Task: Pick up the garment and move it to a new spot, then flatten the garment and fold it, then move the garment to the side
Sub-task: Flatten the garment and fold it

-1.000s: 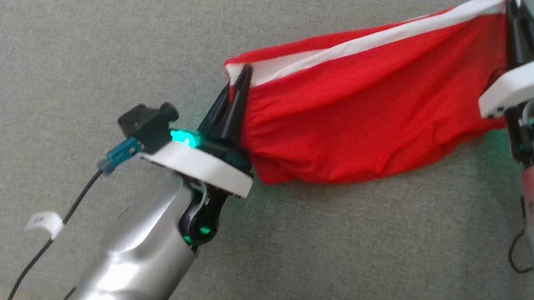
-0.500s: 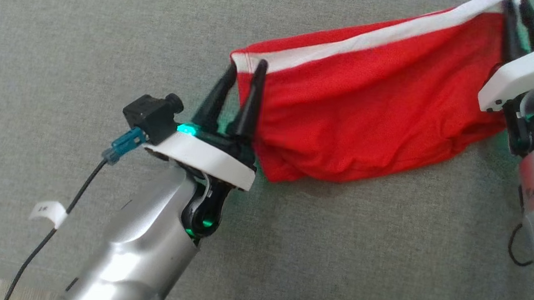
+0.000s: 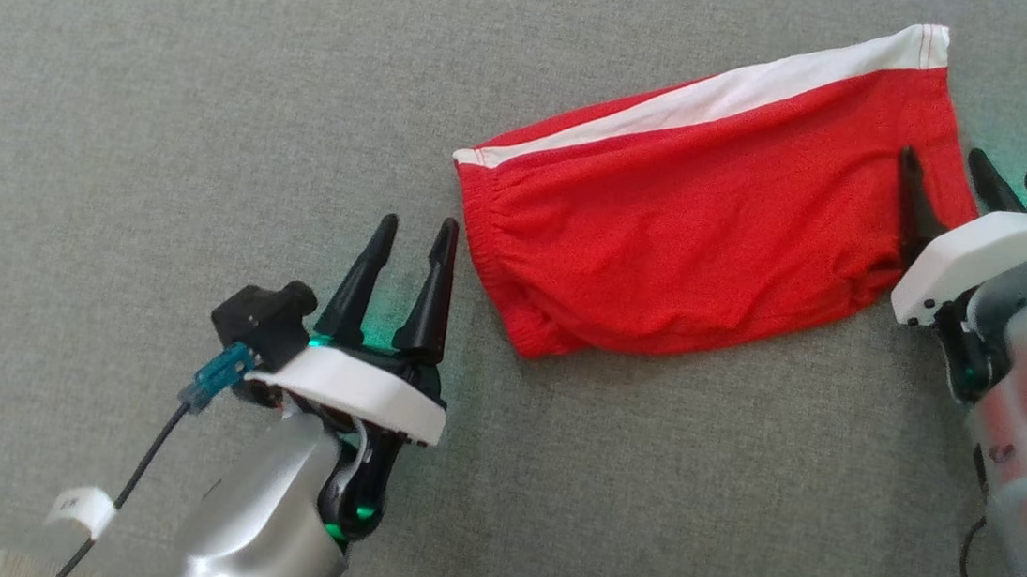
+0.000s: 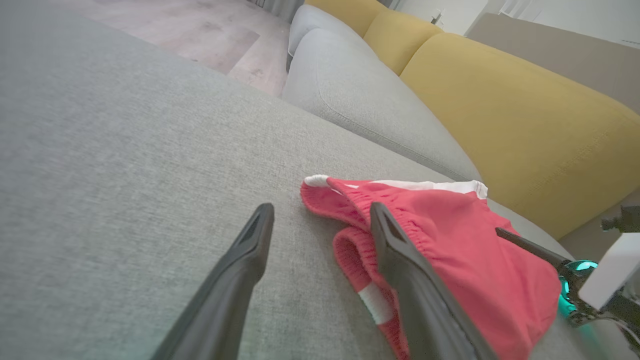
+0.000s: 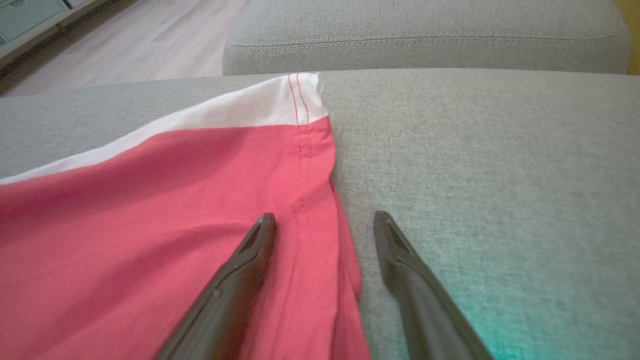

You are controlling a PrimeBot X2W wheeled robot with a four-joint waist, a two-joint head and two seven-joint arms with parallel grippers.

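The left gripper (image 3: 419,221) and right gripper (image 3: 942,154) both gape empty; the garment (image 3: 699,222), centre-right, looks light and limp, best pinched at its corners.

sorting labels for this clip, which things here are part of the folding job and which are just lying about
Part of the job: red shorts, lying on the grey seat; left gripper, open beside them; right gripper, open over their other end.
Just there: yellow back cushions; wooden floor.
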